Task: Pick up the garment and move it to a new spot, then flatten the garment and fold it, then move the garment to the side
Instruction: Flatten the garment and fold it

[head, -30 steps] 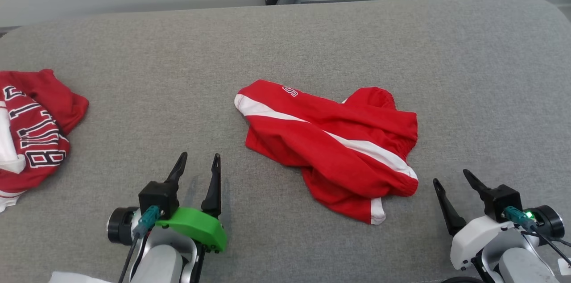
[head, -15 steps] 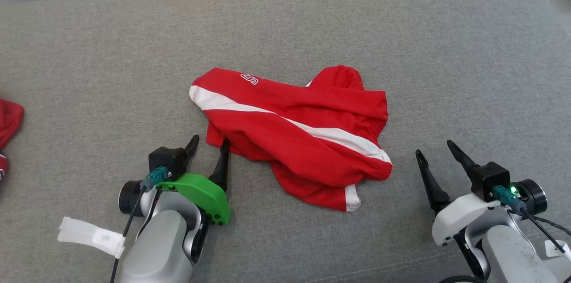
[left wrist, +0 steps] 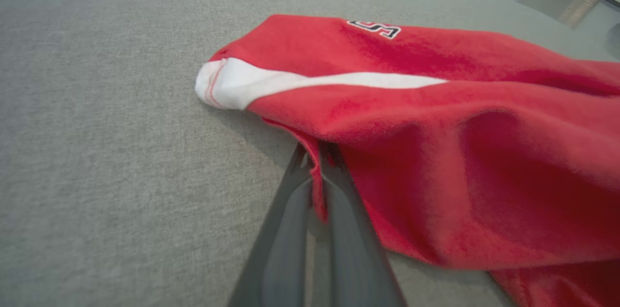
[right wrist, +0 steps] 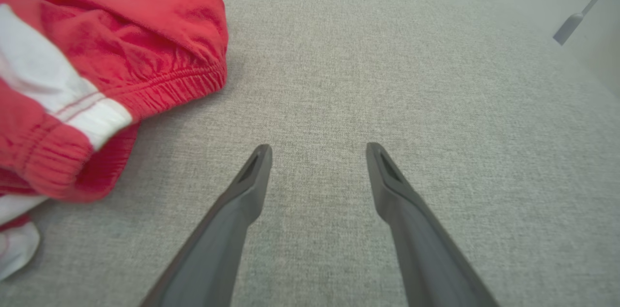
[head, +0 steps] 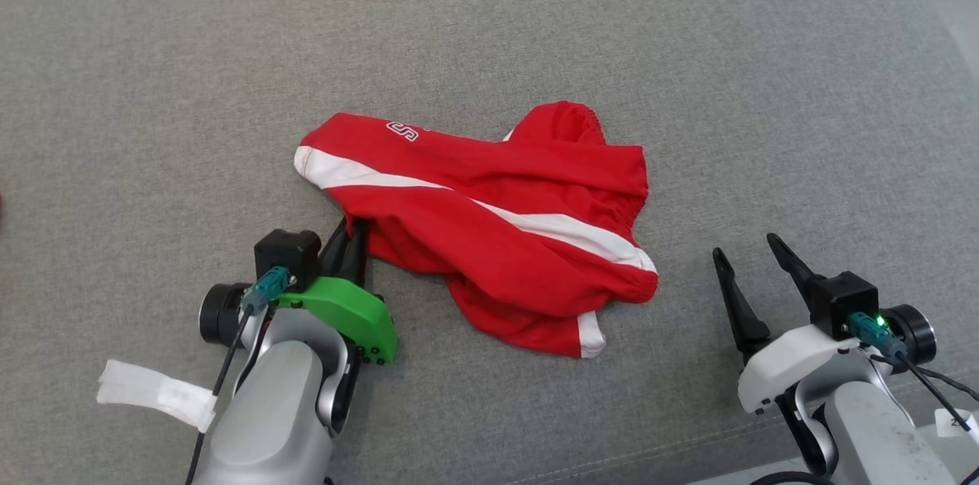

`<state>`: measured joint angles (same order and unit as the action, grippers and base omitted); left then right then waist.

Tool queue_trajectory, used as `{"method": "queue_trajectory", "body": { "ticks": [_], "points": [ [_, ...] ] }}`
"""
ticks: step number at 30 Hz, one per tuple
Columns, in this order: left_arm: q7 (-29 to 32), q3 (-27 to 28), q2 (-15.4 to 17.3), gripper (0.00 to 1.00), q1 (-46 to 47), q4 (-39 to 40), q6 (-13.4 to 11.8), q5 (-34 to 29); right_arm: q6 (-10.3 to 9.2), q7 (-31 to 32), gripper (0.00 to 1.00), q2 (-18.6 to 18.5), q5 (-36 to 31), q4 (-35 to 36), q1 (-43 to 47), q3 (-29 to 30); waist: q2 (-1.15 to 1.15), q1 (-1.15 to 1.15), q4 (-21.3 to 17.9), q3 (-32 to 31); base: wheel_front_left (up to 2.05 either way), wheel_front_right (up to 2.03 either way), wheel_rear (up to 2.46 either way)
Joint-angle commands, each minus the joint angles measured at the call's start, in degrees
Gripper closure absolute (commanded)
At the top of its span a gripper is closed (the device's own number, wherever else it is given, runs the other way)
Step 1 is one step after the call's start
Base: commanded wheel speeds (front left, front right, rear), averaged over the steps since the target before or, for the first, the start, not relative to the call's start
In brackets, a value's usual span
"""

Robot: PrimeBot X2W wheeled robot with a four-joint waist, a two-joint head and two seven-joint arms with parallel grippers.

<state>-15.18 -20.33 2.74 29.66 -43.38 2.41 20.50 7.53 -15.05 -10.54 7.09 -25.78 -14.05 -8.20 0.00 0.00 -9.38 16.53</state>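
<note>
Head view, lower left: pale forearm (head: 268, 416) with a white tape tag (head: 153, 393) hanging off it, green bracket (head: 342, 313) at the wrist. Just above the bracket, left gripper (head: 352, 231), fingers pressed together, pinching the lower-left edge of the garment (head: 497, 225). Matches in left wrist view: both dark fingers side by side, rising from bottom centre, a fold of red cloth caught between them, more red fabric draped over the tips.

Centre of frame: garment is red shorts with a white side stripe, crumpled, lying on the grey padded surface (head: 688, 72). White-tipped leg end at the cloth's upper left, small lettered patch (head: 403, 131) just right of it along the top edge. Elastic waistband (head: 641, 198) bunched at the right side, second white-striped hem at lower centre. Cannot tell whether the pinched edge is lifted off the surface.

Lower right: right gripper (head: 746, 259), jaws spread wide, nothing between them, near the cloth's right edge but not touching. Green light (head: 878, 320) lit at that wrist. Right wrist view: two fingers apart in a V over bare grey fabric, waistband and white stripe at upper left of that frame, clear of the left-hand finger.
</note>
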Motion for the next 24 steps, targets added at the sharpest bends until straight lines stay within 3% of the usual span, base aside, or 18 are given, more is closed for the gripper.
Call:
{"method": "queue_trajectory", "body": {
  "ticks": [1, 13, 24],
  "points": [
    [0.1, 0.3, 0.3, 1.0, -1.3, 0.0, -0.2, -0.5, -0.08, -0.2, 0.0, 0.0, 0.5, 0.1, 0.7, 0.3, 0.0, 0.0, 0.8, -0.5, 0.0, 0.0, 0.0],
    [0.0, 5.8, 0.3, 1.0, -11.0, 12.6, -0.3, -3.7, -0.08, -0.2, 0.0, 2.0, 1.3, -1.3, 3.7, 2.1, 0.0, 0.0, 11.6, -7.2, 0.0, 0.0, 0.0],
    [0.0, 8.0, 0.3, 1.0, -18.3, 5.2, 0.5, -2.2, -0.08, -0.2, 0.0, 3.0, 1.9, -1.7, 4.7, 1.2, 0.0, 0.0, 11.2, -10.0, 0.0, 0.0, 0.0]
  ]
}}
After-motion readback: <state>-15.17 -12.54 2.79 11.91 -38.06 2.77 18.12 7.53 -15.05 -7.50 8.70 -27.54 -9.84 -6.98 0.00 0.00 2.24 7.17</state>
